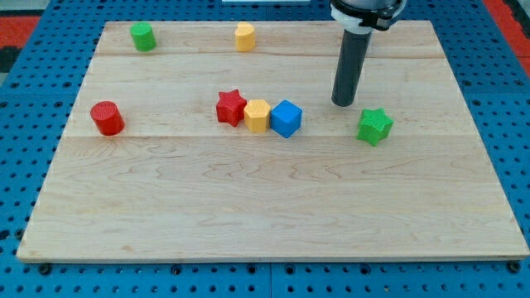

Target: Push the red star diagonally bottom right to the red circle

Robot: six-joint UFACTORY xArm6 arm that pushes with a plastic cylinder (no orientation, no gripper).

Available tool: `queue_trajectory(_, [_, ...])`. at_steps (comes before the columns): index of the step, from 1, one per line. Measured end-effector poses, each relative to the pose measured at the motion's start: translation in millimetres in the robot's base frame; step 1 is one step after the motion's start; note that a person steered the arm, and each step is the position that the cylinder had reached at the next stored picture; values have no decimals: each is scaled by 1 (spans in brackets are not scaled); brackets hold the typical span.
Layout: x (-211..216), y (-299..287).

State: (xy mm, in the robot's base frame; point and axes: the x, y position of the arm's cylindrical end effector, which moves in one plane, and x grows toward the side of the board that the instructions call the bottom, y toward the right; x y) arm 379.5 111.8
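The red star (230, 108) lies near the middle of the wooden board (273, 207), touching a yellow block (257, 115) on its right, which touches a blue cube (286, 118). The red circle (107, 118) stands at the view's left, well apart from the star. My tip (343, 103) rests on the board to the right of the blue cube and up-left of the green star (375, 126), touching no block.
A green circle (143, 36) stands at the view's top left. A yellow block (244, 36), heart-like in shape, stands at the top middle. The board lies on a blue pegboard surface (25, 124).
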Motion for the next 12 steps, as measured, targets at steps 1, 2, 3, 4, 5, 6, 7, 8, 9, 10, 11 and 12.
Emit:
queue_trajectory(1, [0,6])
queue_trajectory(2, [0,10])
queue_trajectory(3, [0,16])
queue_trajectory(4, [0,21])
queue_trajectory(5, [0,24])
queue_trajectory(6, [-1,26])
queue_trajectory(7, [-19,15])
queue_trajectory(8, [-35,-39])
queue_trajectory(9, [-32,-120])
queue_trajectory(10, [0,-140])
queue_trajectory(11, [8,-144])
queue_trajectory(12, [8,-145])
